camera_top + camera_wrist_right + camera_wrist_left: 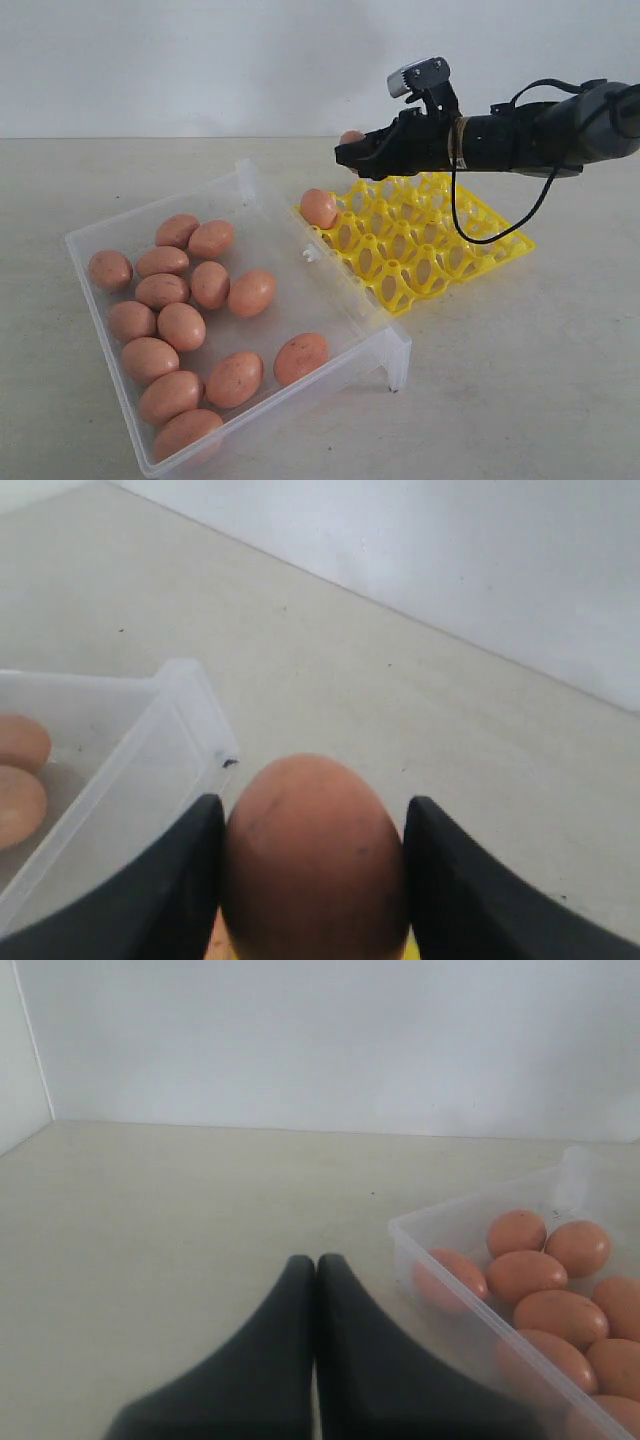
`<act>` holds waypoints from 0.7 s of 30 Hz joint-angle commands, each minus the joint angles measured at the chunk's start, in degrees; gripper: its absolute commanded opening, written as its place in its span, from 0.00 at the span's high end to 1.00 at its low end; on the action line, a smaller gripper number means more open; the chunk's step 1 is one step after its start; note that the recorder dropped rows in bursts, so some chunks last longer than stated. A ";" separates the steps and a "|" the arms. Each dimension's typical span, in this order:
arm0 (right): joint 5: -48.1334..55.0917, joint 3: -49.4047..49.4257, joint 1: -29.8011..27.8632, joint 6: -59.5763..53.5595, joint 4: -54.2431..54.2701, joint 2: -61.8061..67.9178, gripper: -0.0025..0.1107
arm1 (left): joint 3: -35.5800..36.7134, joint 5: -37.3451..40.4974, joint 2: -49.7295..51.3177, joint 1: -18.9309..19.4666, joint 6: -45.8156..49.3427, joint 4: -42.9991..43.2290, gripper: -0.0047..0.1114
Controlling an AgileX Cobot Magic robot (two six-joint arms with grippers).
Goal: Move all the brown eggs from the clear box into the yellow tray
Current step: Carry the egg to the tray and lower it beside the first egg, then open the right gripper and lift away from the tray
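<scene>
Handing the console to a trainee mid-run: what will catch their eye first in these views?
First, the brown egg clamped between the right fingers, held over the yellow tray. Next, the cluster of eggs lying in the clear box on the left of the exterior view. Last, the lone egg seated in the tray's corner cup nearest the box.
</scene>
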 commanded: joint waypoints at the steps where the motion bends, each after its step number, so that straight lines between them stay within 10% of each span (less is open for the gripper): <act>1: -2.05 -0.48 0.16 2.72 -5.21 0.20 0.98 | -0.24 0.00 -0.17 -0.19 0.03 -0.31 1.00; 14: -1.99 -0.48 0.16 2.85 -7.55 0.99 0.98 | -0.24 0.00 -0.17 -0.19 0.03 -0.31 1.00; 21: -3.36 -0.48 0.16 1.26 -6.12 3.02 0.68 | -0.24 0.00 -0.17 -0.19 0.03 -0.31 1.00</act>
